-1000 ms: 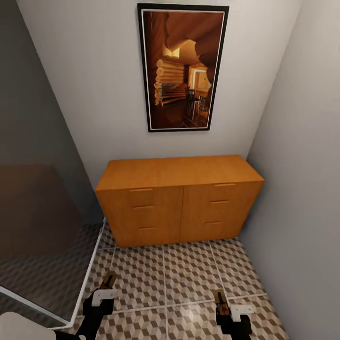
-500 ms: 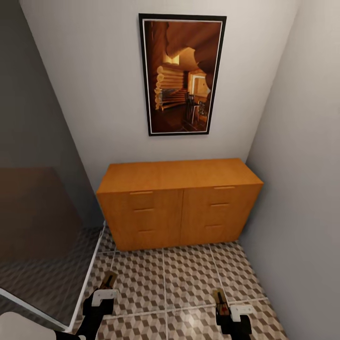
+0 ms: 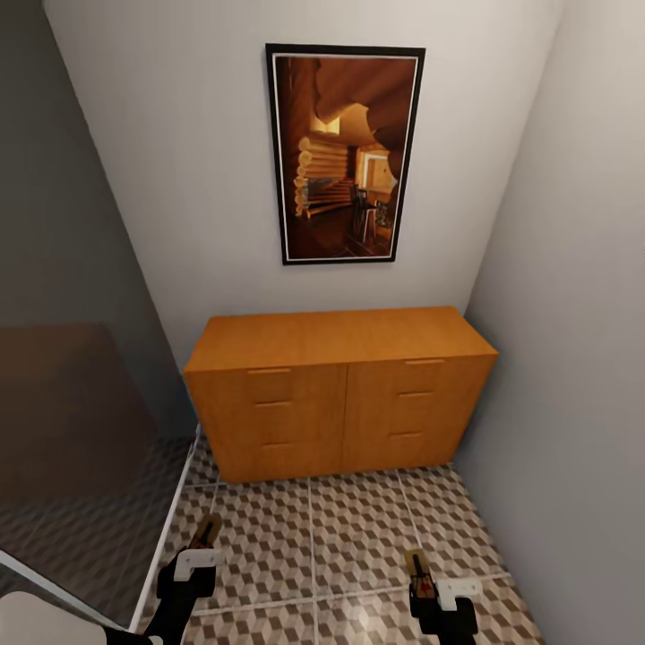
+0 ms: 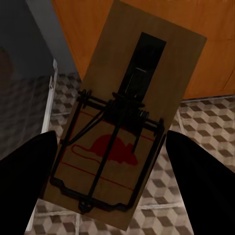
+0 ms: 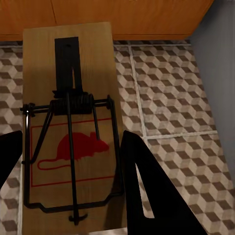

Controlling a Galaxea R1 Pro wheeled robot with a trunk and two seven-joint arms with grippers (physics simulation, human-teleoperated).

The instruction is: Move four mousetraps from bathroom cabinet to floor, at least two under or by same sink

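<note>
Cube-patterned bathroom floor (image 3: pixel 358 528) runs up to the closed cabinet (image 3: pixel 340 394) against the wall. Left claw (image 3: pixel 208 530) clamps one mousetrap (image 4: pixel 127 127); right claw (image 3: pixel 416 564) clamps another mousetrap (image 5: pixel 71 127), both above the tiles.

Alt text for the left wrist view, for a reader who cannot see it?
A wooden mousetrap with a black wire spring bar and a red mouse print is held between the left gripper's two dark fingers. Behind it lie the cube-patterned floor tiles and the orange-brown cabinet.
</note>
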